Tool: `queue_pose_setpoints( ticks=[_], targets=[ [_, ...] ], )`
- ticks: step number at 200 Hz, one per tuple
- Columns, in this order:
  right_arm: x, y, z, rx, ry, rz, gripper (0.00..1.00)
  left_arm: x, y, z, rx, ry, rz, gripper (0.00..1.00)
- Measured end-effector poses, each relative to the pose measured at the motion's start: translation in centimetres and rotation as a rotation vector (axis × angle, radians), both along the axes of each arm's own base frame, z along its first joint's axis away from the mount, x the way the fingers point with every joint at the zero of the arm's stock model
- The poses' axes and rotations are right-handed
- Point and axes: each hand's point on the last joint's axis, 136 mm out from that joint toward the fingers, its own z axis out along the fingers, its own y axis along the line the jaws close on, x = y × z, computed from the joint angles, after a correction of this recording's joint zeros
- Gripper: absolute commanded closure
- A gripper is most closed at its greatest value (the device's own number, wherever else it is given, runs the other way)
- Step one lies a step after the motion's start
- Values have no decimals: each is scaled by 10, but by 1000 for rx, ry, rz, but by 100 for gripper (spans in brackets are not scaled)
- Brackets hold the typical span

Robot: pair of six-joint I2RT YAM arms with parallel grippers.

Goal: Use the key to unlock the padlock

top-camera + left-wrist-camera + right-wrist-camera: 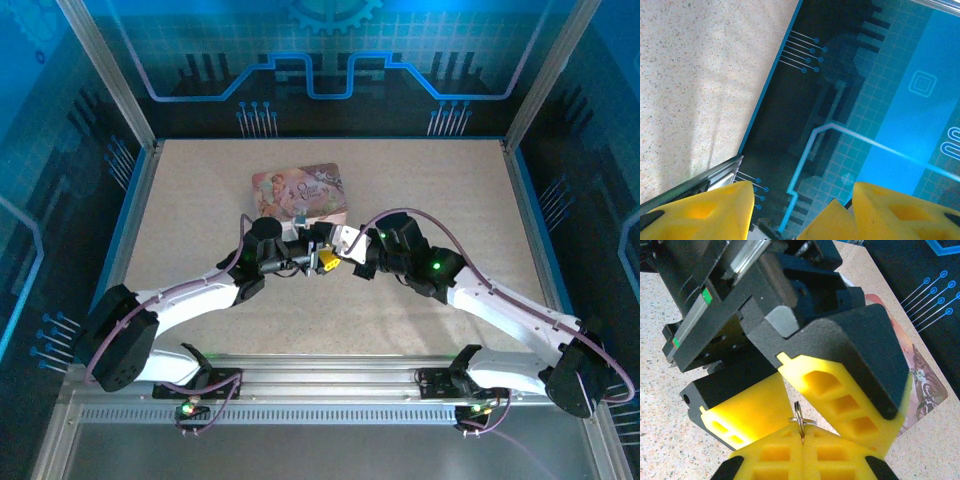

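Holding the tiny dark metal key (801,426) below its ring, at 5 o'clock of the pink illustrated tin box (300,192).
The right gripper (802,439) is clamped on it; the left gripper (792,402) stands spread and empty, flanking it. Best keep the key steady and aligned. The right wrist view gives the pinch; the top view places both grippers against the tin.

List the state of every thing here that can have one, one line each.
left pincer: open, pads apart.
right pincer: shut on the key.
key: pinched between the right pincer's pads, its wire ring poking out above them, blade hidden.
tin box: lying flat on the table, picture side up, untouched by either pincer.
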Motion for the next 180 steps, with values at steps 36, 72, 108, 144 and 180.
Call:
queue_pose_setpoints(
  ticks=[36,72,108,144,180],
  targets=[
    [-1,-1,1,10,9,-9,100,0,1,-1,-8,7,8,52],
    [-6,-6,3,25,5,-14,100,0,1,-3,-10,15,10,57],
    [-9,-9,-4,21,26,-22,100,-1,1,-5,-9,17,9,57],
    [-9,-11,-9,13,35,-30,100,0,1,-5,-13,12,9,52],
    [-9,-11,-9,12,35,-30,100,1,0,-6,-11,14,9,57]
  ],
)
